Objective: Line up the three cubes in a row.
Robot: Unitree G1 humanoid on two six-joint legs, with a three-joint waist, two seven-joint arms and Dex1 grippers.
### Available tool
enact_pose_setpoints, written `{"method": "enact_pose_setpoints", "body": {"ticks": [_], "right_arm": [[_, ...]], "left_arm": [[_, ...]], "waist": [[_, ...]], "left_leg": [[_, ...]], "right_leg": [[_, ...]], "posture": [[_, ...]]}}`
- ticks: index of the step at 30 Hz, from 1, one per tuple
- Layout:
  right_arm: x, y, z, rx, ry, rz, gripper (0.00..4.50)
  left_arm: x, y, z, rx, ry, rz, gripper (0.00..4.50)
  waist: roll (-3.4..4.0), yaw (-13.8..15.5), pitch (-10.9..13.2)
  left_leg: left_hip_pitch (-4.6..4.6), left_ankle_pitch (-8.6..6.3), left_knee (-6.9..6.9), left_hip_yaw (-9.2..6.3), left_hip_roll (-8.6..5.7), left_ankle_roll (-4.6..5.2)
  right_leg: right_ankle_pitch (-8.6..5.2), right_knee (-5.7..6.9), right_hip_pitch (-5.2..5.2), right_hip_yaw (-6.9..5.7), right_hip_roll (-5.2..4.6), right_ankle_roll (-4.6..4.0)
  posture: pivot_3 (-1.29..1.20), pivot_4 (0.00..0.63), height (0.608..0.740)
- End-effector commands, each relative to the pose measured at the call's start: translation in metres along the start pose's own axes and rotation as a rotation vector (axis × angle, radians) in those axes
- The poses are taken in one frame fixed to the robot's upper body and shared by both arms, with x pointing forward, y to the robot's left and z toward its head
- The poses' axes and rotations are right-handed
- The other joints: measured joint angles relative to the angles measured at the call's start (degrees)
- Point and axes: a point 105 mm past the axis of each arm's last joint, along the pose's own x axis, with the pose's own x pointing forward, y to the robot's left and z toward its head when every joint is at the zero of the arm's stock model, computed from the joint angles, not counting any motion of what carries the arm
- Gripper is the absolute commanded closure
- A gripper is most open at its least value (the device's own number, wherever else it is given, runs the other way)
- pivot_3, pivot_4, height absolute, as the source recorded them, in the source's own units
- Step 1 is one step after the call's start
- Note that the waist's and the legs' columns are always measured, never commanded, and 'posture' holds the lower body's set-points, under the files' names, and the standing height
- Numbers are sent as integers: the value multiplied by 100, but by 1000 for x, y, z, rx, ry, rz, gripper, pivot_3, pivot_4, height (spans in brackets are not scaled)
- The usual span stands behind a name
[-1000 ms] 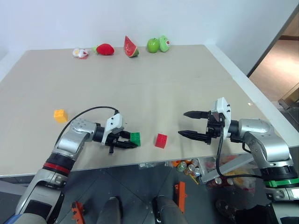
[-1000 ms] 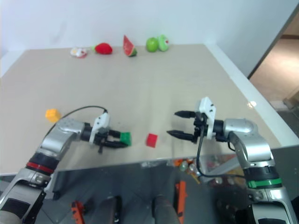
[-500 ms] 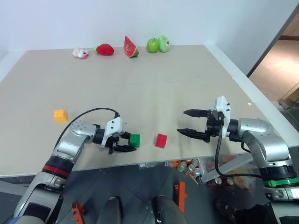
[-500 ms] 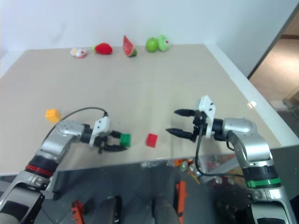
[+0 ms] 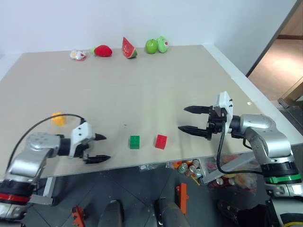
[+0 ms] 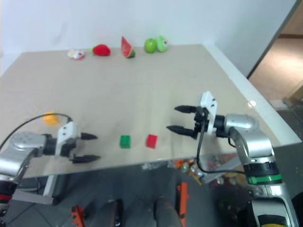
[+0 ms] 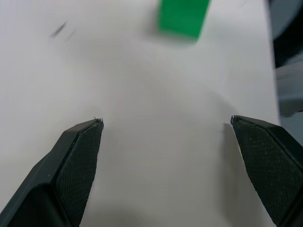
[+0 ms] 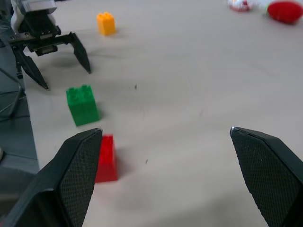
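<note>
Between the two wide-open, empty end effectors, left (image 5: 97,148) and right (image 5: 193,119), on the bench (image 5: 142,90): green cube (image 5: 135,142) just beside red cube (image 5: 161,141), apart; yellow-orange cube (image 5: 57,118) behind the left end effector, well apart from both.

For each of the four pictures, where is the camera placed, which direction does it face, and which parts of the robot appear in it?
Left eye view: on the head, looking forward and down at the table; both arms, left tool and right tool open.
Right eye view: beside it, same scene and arms.
Left wrist view: on the left wrist, looking along its two fingers at the green cube.
Right wrist view: on the right wrist, looking across the red cube toward the yellow-orange cube; its own fingers.
Shared: both wrist views show the green cube.
</note>
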Motion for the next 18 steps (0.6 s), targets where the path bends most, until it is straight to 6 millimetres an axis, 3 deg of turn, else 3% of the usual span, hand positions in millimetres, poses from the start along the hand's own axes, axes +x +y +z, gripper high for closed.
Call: {"method": "enact_pose_setpoints", "body": {"ticks": [1,6,8,11,14,18], "right_arm": [[14,-4,24,-75,-73,5,0],[44,-4,41,-122,-143,6,0],[62,-7,46,-146,-157,-20,0],[84,14,49,-184,-157,81,0],[90,29,48,-191,-164,158,0],[93,33,44,-193,-160,184,0]], "left_arm": [[-24,10,10,-14,-53,129,37],[-39,16,13,-84,-139,325,37],[-50,27,4,-114,-153,489,37],[-67,40,-20,-235,-179,731,37],[-73,41,-38,-304,-164,850,37],[-77,48,-52,-325,-118,938,37]], "waist": [[0,5,0],[0,10,0],[0,14,0],[-3,15,-1],[-3,25,-1],[-6,47,-3]], "left_leg": [[-2,-1,0,3,0,0],[-3,-2,-1,9,2,-2],[-7,-2,-1,11,3,-2],[-5,-2,-3,21,4,-2],[-7,-4,-6,23,7,-2],[-9,-5,-6,24,6,-3]], "right_leg": [[0,0,-3,0,-1,0],[0,-1,-4,-3,-8,0],[0,-2,-4,-9,-10,0],[0,-2,-5,-9,-13,0],[-2,-2,-6,-12,-13,-2],[-4,-3,-5,-15,-15,-1]], "posture": [[0,150,740],[0,150,740],[0,150,740],[0,150,740],[0,150,740],[0,150,740]]}}
